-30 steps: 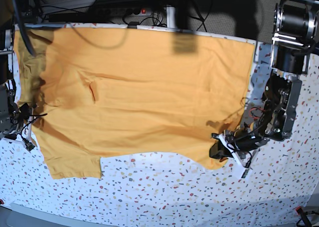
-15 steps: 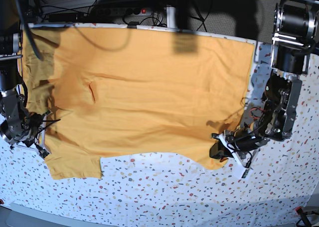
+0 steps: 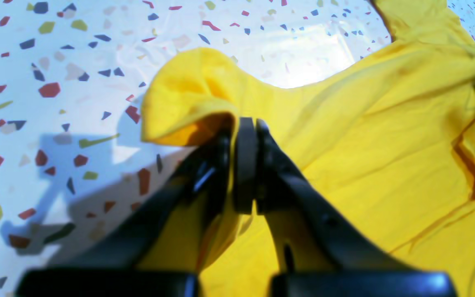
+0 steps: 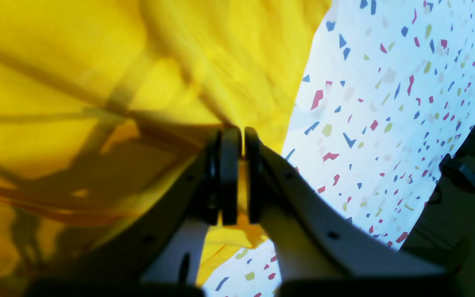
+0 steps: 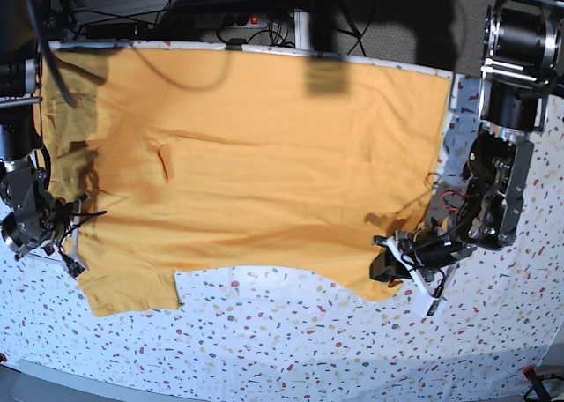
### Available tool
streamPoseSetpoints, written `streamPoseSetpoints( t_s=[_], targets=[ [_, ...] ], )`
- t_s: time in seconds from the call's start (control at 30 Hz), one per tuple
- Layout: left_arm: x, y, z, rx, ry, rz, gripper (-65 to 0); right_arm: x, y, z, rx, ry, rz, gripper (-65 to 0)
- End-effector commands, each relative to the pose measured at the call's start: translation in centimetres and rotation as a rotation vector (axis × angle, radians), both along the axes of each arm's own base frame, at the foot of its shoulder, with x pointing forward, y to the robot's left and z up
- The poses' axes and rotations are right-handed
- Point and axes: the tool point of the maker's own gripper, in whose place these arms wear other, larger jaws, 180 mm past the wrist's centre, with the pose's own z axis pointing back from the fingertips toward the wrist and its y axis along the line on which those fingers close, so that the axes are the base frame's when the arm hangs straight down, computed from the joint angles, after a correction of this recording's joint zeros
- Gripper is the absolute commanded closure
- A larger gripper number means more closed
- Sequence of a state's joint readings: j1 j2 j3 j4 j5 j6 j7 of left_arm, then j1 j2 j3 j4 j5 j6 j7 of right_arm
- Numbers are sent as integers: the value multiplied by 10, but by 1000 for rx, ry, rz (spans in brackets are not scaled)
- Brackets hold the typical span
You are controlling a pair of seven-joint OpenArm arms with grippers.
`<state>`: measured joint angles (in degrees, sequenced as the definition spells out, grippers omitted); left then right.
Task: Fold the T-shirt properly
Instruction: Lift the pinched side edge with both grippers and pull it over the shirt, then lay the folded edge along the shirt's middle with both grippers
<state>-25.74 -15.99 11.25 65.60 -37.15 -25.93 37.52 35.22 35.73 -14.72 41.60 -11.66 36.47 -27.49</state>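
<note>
The T-shirt (image 5: 256,164) is lying spread across the far half of the counter (image 5: 291,340), reaching from about nine o'clock to three o'clock in the base view, with its near edge curving over the speckled white surface. A short dark crease is showing in the cloth toward ten o'clock.

The left claw (image 5: 388,265) is sitting at about four o'clock in the base view, at the near corner of the T-shirt (image 3: 386,136). In the left wrist view the left claw (image 3: 241,132) is clenching a fold of the yellow cloth: its fingers (image 3: 243,165) are pressed together, and the fabric is bunching up into a raised pocket just past the tips, toward eleven o'clock of them. The counter (image 3: 56,82) is showing bare beyond that pocket.

The right claw (image 5: 66,243) is sitting at about nine o'clock in the base view, on the opposite side edge of the garment. In the right wrist view the right claw (image 4: 237,140) is gripping the T-shirt (image 4: 97,62) too, its fingers (image 4: 229,173) squeezed around a thin strip of cloth that is running between them. The counter (image 4: 386,103) is lying to the three o'clock side of that edge.
</note>
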Motion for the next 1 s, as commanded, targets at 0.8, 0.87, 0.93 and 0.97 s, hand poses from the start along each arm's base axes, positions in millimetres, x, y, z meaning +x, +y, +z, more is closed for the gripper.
streamPoseSetpoints(
  t_s=[0.8, 0.87, 0.93, 0.97],
  targets=[
    [7, 0, 17, 5, -19, -19, 0, 6, 1, 59, 78, -63, -58, 0],
    [5, 0, 14, 15, -4, -25, 0, -1, 0, 59, 54, -58, -40, 0],
    [3, -1, 13, 23, 4, -33, 0, -8, 2, 59, 33, -56, -12, 0],
    [1, -2, 14, 25, 3, -38, 0, -11, 3, 59, 23, -54, 4, 0]
  ],
)
